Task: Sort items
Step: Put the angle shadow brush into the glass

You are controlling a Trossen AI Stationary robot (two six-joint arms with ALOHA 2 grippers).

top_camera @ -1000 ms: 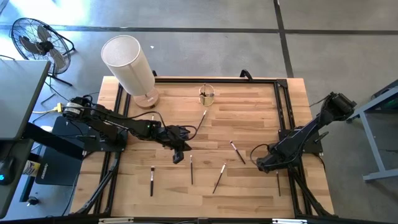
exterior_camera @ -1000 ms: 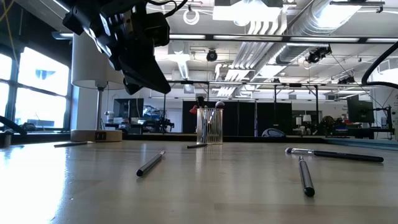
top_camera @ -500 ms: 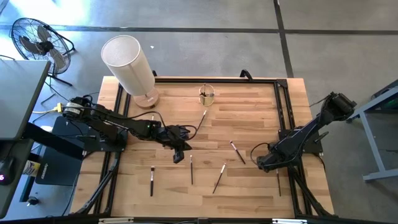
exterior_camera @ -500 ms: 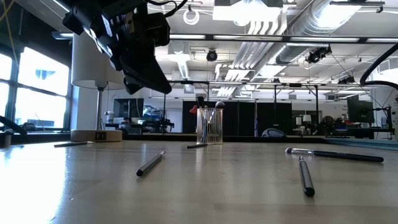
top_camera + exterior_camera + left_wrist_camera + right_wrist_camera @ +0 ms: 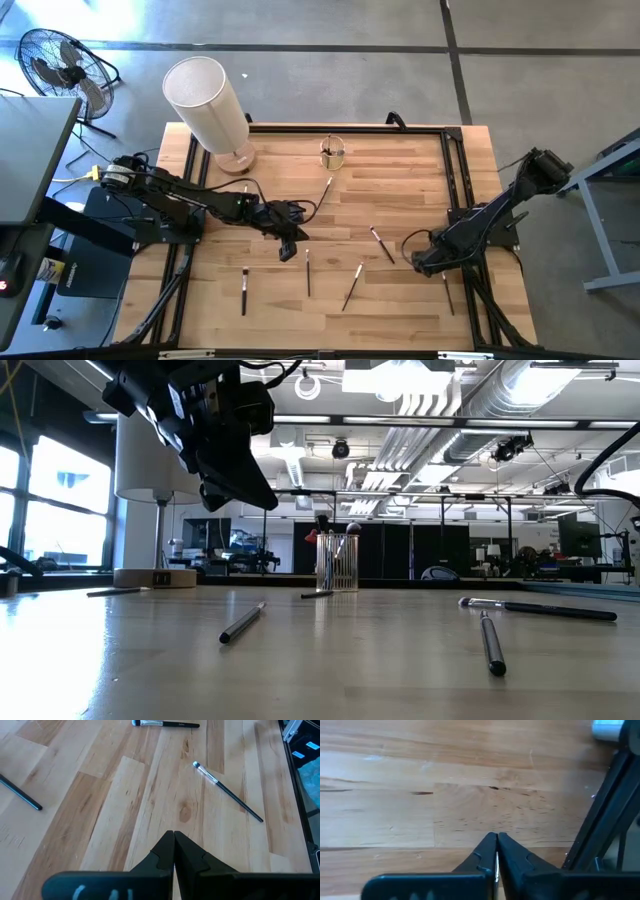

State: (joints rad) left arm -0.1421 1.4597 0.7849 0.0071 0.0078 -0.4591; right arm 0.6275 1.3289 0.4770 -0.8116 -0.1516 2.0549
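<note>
Several slim makeup brushes lie flat on the wooden table in the high view: one (image 5: pixel 244 290) near the left, one (image 5: pixel 308 272), one (image 5: pixel 353 286), one (image 5: pixel 381 244) and one (image 5: pixel 327 190) farther back. More stand in the small glass cup (image 5: pixel 333 153). My left gripper (image 5: pixel 288 245) is shut and hangs above the table left of centre (image 5: pixel 240 470), holding nothing. Its wrist view shows a brush (image 5: pixel 227 797) ahead of the shut fingertips (image 5: pixel 173 834). My right gripper (image 5: pixel 418 262) is shut on a brush over bare wood (image 5: pixel 496 836) near the table's right side.
A large white cylinder (image 5: pixel 208 105) stands at the far left corner. A black metal frame (image 5: pixel 450 180) borders the table, and its rail (image 5: pixel 600 815) runs close to my right gripper. A fan (image 5: pixel 60 65) stands beyond the table's left.
</note>
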